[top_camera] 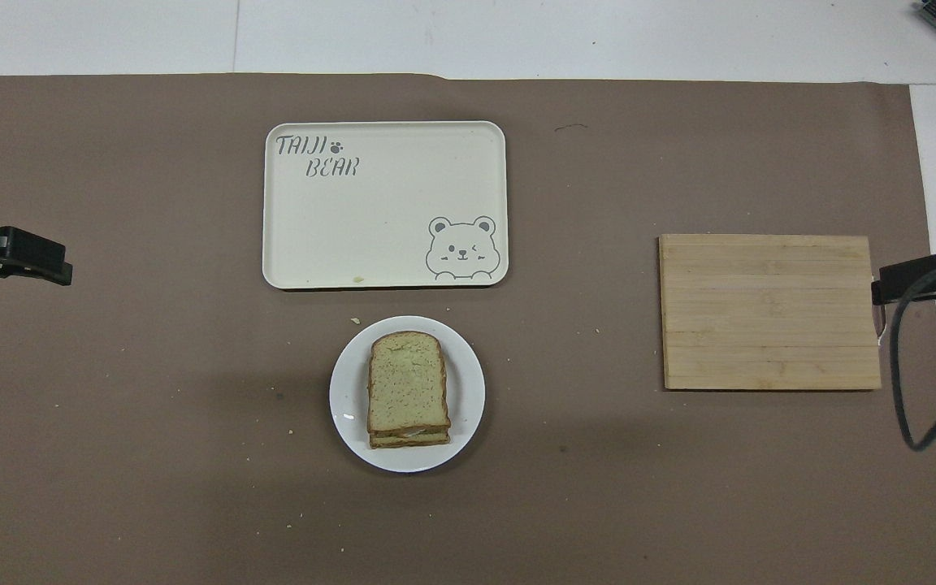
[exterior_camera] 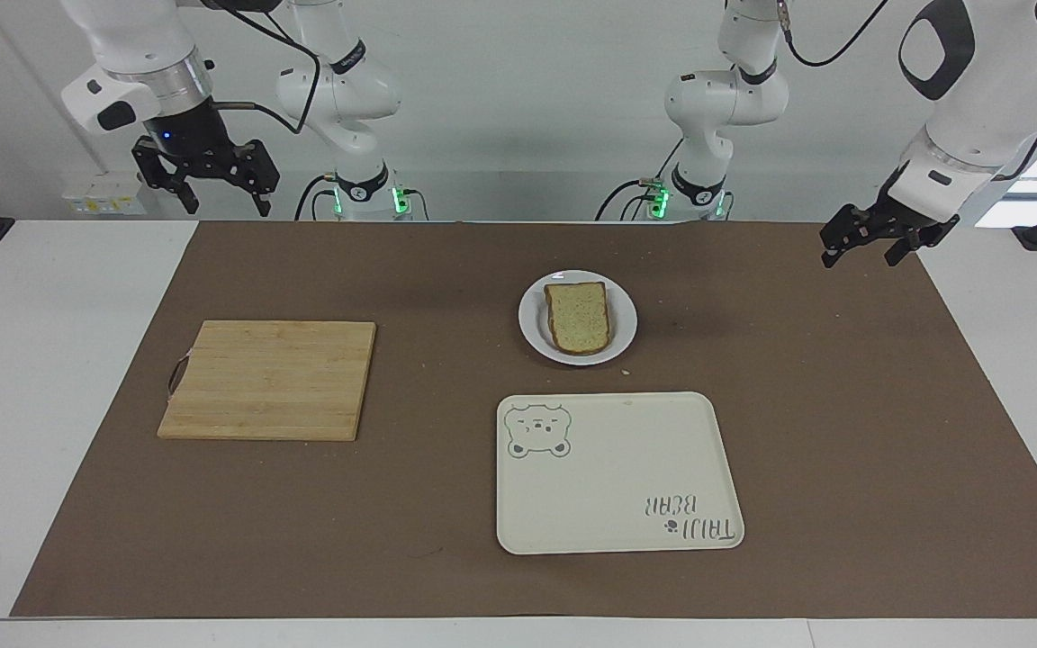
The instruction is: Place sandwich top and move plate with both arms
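Note:
The sandwich top (exterior_camera: 578, 315) (top_camera: 407, 380), a speckled slice with a dark crust, lies flat on a stacked sandwich on the plate (exterior_camera: 532, 319) (top_camera: 346, 398). The plate stands on the brown mat, nearer to the robots than the cream tray. My left gripper (exterior_camera: 859, 261) (top_camera: 29, 260) hangs open and holds nothing, over the mat's edge at the left arm's end. My right gripper (exterior_camera: 228, 210) (top_camera: 907, 280) is raised and open with nothing in it, at the right arm's end, just off the edge of the cutting board. Both are well away from the plate.
A cream rectangular tray (exterior_camera: 617, 472) (top_camera: 384, 203) with a bear drawing lies just farther from the robots than the plate. A wooden cutting board (exterior_camera: 268, 380) (top_camera: 769, 311) lies toward the right arm's end. Two smaller white arms (exterior_camera: 347, 99) with green lights stand at the robots' edge.

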